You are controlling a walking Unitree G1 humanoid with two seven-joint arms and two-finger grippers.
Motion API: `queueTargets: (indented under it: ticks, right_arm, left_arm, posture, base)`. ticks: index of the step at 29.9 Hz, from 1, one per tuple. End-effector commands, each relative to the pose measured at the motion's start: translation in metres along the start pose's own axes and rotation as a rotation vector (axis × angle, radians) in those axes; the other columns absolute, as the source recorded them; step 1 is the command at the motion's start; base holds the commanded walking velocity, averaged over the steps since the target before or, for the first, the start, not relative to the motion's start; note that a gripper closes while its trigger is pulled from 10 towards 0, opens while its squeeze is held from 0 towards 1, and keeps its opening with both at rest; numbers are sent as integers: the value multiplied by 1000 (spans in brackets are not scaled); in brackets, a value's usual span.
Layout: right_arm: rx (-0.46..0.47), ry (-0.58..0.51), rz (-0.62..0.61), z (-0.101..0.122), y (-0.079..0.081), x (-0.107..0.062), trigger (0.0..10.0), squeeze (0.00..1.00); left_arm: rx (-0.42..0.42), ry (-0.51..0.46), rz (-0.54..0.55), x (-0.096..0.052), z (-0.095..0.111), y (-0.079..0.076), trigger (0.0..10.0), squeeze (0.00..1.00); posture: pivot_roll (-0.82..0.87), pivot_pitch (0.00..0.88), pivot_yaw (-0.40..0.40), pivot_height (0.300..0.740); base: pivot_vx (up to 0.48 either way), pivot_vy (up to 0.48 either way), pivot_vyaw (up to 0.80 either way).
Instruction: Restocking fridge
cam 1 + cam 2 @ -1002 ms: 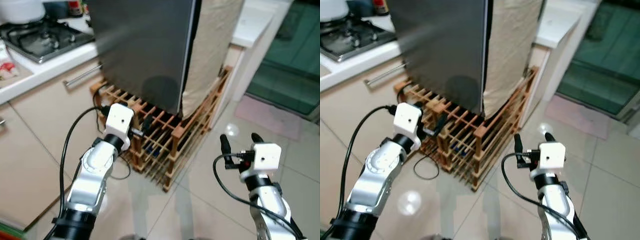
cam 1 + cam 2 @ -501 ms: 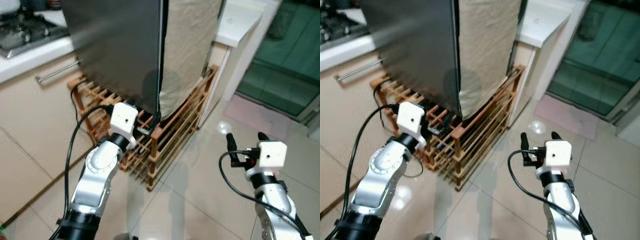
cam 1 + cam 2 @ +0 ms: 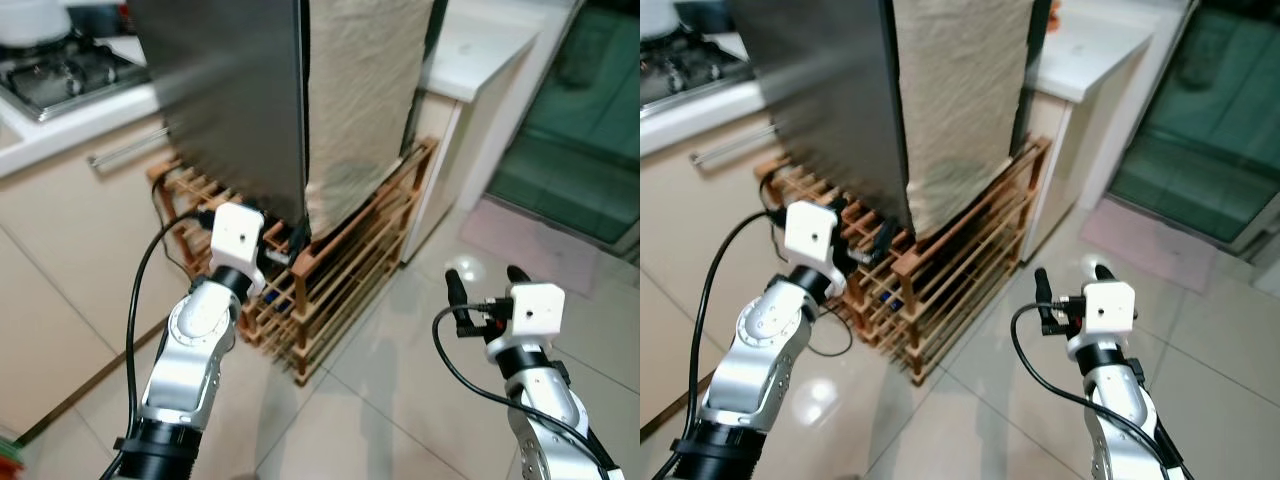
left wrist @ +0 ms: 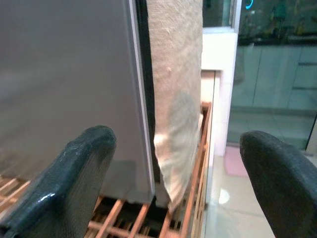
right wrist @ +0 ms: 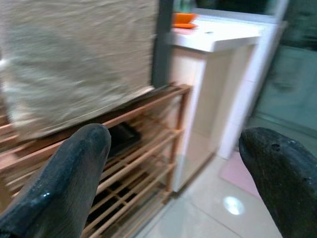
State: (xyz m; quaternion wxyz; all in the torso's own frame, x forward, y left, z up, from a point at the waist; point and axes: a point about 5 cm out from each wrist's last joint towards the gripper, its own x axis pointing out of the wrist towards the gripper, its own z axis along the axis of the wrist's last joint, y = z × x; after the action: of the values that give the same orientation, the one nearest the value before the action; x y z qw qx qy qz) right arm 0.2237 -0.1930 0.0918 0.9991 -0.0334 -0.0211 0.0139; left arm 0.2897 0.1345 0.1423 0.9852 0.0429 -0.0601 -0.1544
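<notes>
Arms are extending forward at low height, both bent at the elbow. The left gripper point(image 3: 285, 250) is hovering just beside the lower corner of the fridge point(image 3: 235, 90), its fingers point(image 4: 74, 173) spread apart and holding nothing. The right gripper point(image 3: 482, 290) is hanging over bare floor, well apart from the fridge, with its fingers point(image 5: 64, 183) likewise spread and empty.

Glossy beige floor tiles point(image 3: 390, 400) are covering the room. The fridge is standing closed on a slatted wooden rack point(image 3: 350, 270), with a grey door facing the left arm and a beige cloth point(image 3: 365, 90) draping its side down to the rack. To the robot's left, a white kitchen surface point(image 3: 70, 125) is carrying a gas hob point(image 3: 65, 75) above a cabinet with a metal bar handle point(image 3: 125, 150). Behind the fridge, a second white surface point(image 3: 485, 55) is projecting beside a green-tinted glass door point(image 3: 575, 130). A pink mat point(image 3: 535, 235) is lying at that doorway. A black cable point(image 3: 150, 270) is looping from the left wrist in front of the rack.
</notes>
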Motion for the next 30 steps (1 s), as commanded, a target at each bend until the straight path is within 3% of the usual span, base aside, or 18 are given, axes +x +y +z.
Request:
queueTargets:
  ticks: [1,4,6,8,9,13,14,15,18,21,27,28,30]
  right_arm:
    - [6,-13,3,10,-1,-10,10000,0]
    - [-16,6,46,15,3,-32,10000,0]
    - [-25,49,53,6,-4,-49,10000,0]
    - [-25,56,47,3,-7,-50,10000,0]
    - [-30,57,32,0,-10,-47,10000,0]
    - [-22,38,21,3,-9,-37,10000,0]
    - [-14,28,14,6,-8,-33,10000,0]
    - [-3,9,-1,10,-7,-26,10000,0]
    - [4,2,-7,11,-6,-22,10000,0]
    - [3,6,-3,8,-5,-22,10000,0]
    - [-2,14,-7,4,-8,-19,10000,0]
    - [-3,14,-5,4,-8,-17,10000,0]
    - [-5,12,1,4,-7,-16,10000,0]
  left_arm:
    - [6,-1,48,-9,2,10,10000,106]
    - [6,60,72,-27,-7,21,10000,114]
    - [29,143,75,-48,-25,27,10000,94]
    - [31,159,71,-51,-29,26,10000,78]
    - [45,172,51,-50,-32,20,10000,0]
    - [28,128,29,-41,-25,10,10000,20]
    - [23,115,32,-38,-22,8,10000,86]
    - [8,90,38,-34,-16,7,10000,302]
    - [-5,70,47,-30,-10,6,10000,478]
    - [-7,67,43,-30,-9,5,10000,506]
    - [10,77,29,-25,-10,1,10000,353]
    - [7,74,10,-22,-9,-2,10000,192]
    - [21,73,0,-20,-8,-4,10000,0]
  posture:
    - [-12,20,-3,740]
    - [-12,26,-2,740]
    - [-20,30,4,740]
    - [-20,30,4,740]
    - [-22,26,6,740]
    - [-21,15,7,740]
    - [-18,12,8,740]
    - [-16,10,11,740]
    - [-14,12,12,740]
    - [-13,16,12,740]
    - [-15,22,8,740]
    - [-18,22,8,740]
    - [-20,22,8,740]
  base:
    - [435,0,0]
    - [425,0,0]
    - [396,0,0]
    - [189,0,0]
    - [0,0,0]
    - [0,0,0]
    - [304,0,0]
    - [480,0,0]
    - [480,0,0]
    - [480,0,0]
    - [480,0,0]
    - [439,0,0]
    - [206,0,0]
